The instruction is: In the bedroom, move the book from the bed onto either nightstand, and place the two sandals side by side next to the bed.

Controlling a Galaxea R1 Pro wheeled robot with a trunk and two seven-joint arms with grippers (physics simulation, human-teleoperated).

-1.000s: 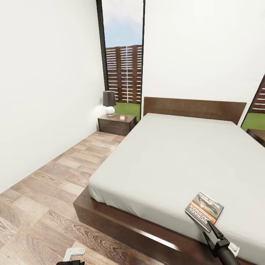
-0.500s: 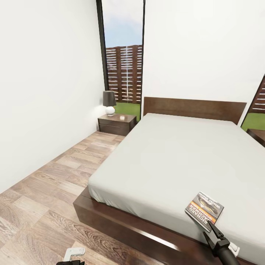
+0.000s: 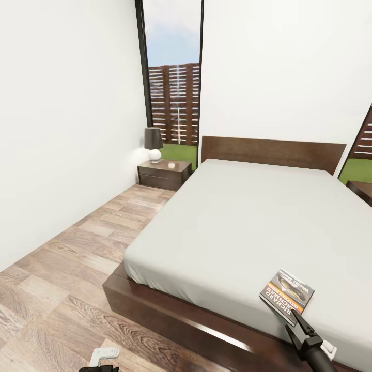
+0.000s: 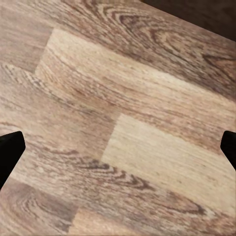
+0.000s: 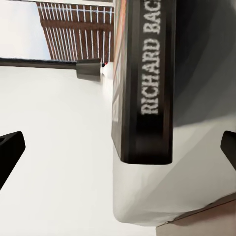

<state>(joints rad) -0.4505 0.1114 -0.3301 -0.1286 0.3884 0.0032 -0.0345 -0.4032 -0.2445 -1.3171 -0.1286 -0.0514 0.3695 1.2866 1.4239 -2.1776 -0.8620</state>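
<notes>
Dark-covered book (image 3: 287, 295) with orange band lies flat on the pale mattress of the bed (image 3: 243, 222), near its foot corner, directly ahead of the right gripper (image 3: 293, 324). Right gripper fingers spread apart, nothing between them; fingertips just short of the book's near edge, spine lettering "RICHARD" facing them in the right wrist view. Left gripper (image 4: 118, 147) spread wide over bare wood-plank floor (image 3: 67, 268), holding nothing. Nightstand (image 3: 164, 173) stands far ahead of the left gripper, beside the headboard.
</notes>
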